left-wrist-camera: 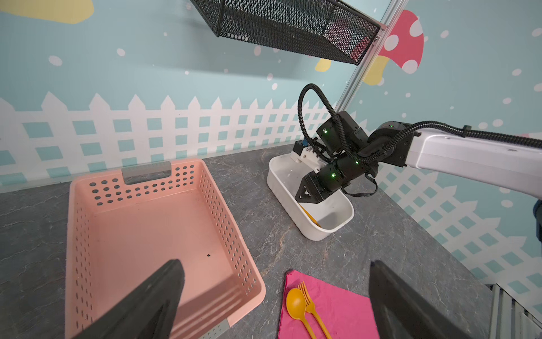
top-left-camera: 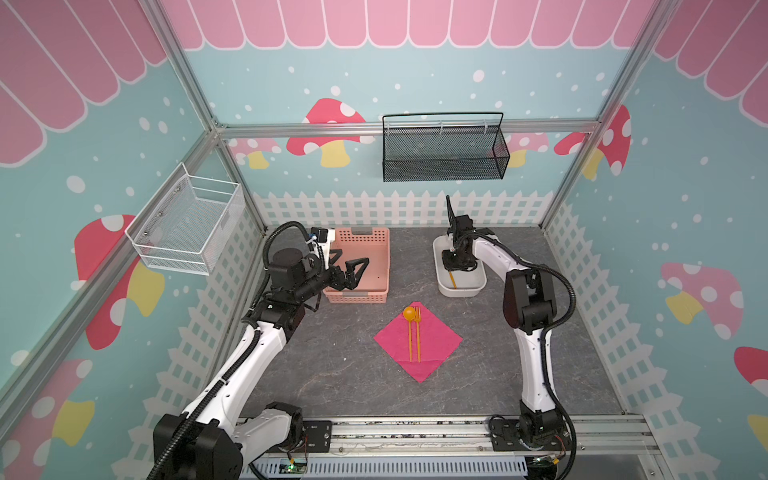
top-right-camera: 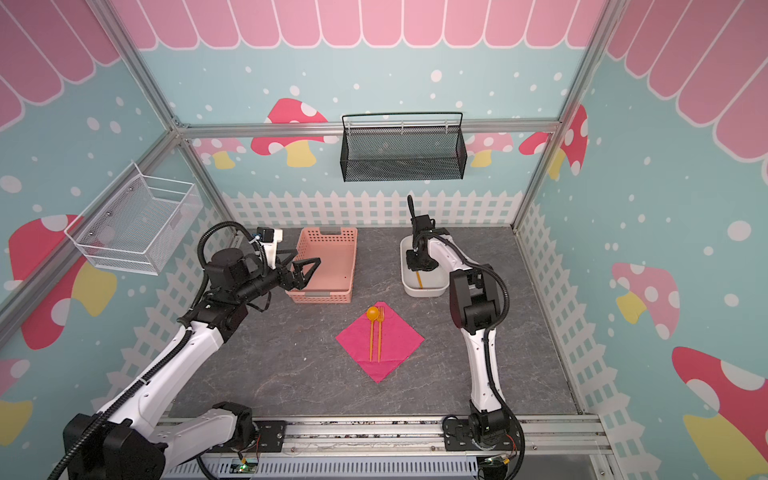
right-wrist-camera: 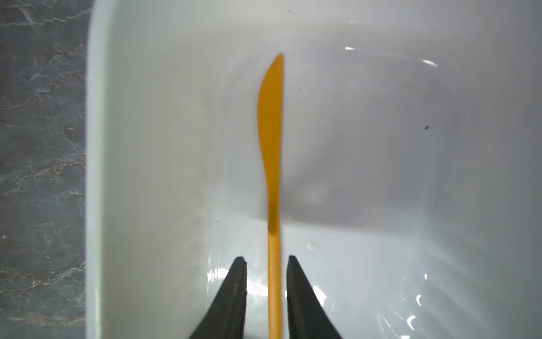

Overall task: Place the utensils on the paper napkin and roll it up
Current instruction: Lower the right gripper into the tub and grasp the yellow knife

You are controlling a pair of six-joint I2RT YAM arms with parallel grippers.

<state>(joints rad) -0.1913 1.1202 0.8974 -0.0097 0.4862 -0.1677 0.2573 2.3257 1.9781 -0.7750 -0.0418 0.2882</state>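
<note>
The hot-pink paper napkin (top-left-camera: pixel 432 347) (top-right-camera: pixel 395 345) (left-wrist-camera: pixel 340 305) lies as a diamond at mid-table. On it rest an orange spoon (top-left-camera: pixel 409 314) (left-wrist-camera: pixel 296 303) and a fork (top-left-camera: pixel 418 332) (left-wrist-camera: pixel 311 305), side by side. A third utensil, an orange knife (right-wrist-camera: pixel 271 132) (top-left-camera: pixel 453 280), lies in a white tub (top-left-camera: pixel 461 293) (right-wrist-camera: pixel 96 146). My right gripper (right-wrist-camera: pixel 265 259) (top-left-camera: pixel 451 268) reaches down into the tub. Its jaws straddle the knife handle, narrowly open, with a slit of gap on each side. My left gripper (left-wrist-camera: pixel 275 264) (top-left-camera: pixel 351 259) hangs wide open and empty over the salmon basket.
The salmon-pink perforated basket (top-left-camera: pixel 376 249) (left-wrist-camera: pixel 146 234) stands empty at the back left, the white tub at the back right. A black mesh basket (top-left-camera: pixel 444 153) and a white wire basket (top-left-camera: pixel 187 224) hang on the walls.
</note>
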